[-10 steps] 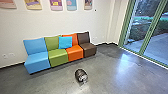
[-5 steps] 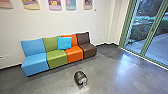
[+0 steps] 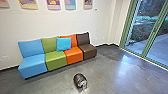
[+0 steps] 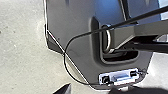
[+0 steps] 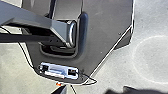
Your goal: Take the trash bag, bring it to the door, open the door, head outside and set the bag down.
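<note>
We see what looks like the trash bag [image 3: 79,80], dark and rounded with a pale end, on the bare floor [image 3: 112,77] in front of the row of coloured seats [image 3: 55,58]. Green-framed glass [image 3: 136,43] stands beyond, to our right. We cannot tell whether our fingers are apart or together.

The posters [image 3: 54,3] and green-framed glass [image 3: 157,37] are cut off. A blue cushion [image 3: 63,44] hides bits of the green chair [image 3: 55,60] and orange chair [image 3: 74,54]. The dark round thing [image 3: 79,80] is too fuzzy to name.
</note>
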Tool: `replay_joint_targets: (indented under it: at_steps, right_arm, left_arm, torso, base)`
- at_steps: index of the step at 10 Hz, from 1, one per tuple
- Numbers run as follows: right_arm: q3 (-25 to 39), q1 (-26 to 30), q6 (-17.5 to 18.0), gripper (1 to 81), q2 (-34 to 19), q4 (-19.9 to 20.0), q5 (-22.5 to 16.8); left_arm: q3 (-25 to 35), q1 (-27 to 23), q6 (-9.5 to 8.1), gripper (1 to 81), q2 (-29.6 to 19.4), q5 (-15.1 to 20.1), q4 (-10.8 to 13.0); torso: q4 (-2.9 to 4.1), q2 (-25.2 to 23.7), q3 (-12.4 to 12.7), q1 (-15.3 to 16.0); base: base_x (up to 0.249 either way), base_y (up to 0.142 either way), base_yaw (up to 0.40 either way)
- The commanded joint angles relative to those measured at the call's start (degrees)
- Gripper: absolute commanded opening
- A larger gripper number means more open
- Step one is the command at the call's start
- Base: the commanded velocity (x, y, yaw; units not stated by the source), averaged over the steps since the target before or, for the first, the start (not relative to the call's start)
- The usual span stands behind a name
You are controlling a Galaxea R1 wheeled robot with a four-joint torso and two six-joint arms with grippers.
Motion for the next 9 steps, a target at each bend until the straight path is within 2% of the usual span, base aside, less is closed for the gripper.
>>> replay_joint_targets:
  at_steps: [1,7,9]
  right_arm:
    - [0.1,0.6,-0.1,81.1,-0.6,-0.2,-3.7]
    - [0.1,0.7,-0.2,81.1,-0.6,-0.5,-3.7]
    - [0.1,0.8,-0.2,81.1,-0.6,-0.5,-3.7]
  left_arm:
    - [0.0,-1.1,0.46,81.1,-0.5,3.4,0.1]
    - [0.0,-0.9,0.46,81.1,-0.5,3.4,0.0]
    - [0.0,-0.9,0.46,81.1,-0.5,3.4,0.0]
  torso:
    - [0.00,0.0,0.0,0.0]
    - [0.00,0.0,0.0,0.0]
    - [0.00,0.0,0.0,0.0]
  base:
    - [0.156,0.000,0.000]
    - [0.156,0.000,0.000]
    - [0.156,0.069,0.000]
